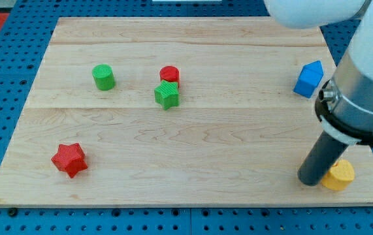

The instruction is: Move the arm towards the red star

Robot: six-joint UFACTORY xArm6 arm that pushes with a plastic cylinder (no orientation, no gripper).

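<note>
Risk: my tip [309,181], no jaws fitted, touching yellow block [338,175], far right of red star [68,160]; may drag it.

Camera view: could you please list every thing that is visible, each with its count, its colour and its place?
Wooden board: one, light wood, fills most of the view.
Red star block: one, red, view's lower left.
Green cylinder block: one, green, upper left.
Red cylinder block: one, red, upper middle.
Green star block: one, green, just below and touching the red cylinder.
Blue cube and triangle blocks: two, blue, touching, upper right.
Yellow block: one, yellow, lower right, partly hidden by the rod.
Pegboard: one, blue, around the board.
My tip: one, dark, lower right, beside the yellow block, far from the red star.
</note>
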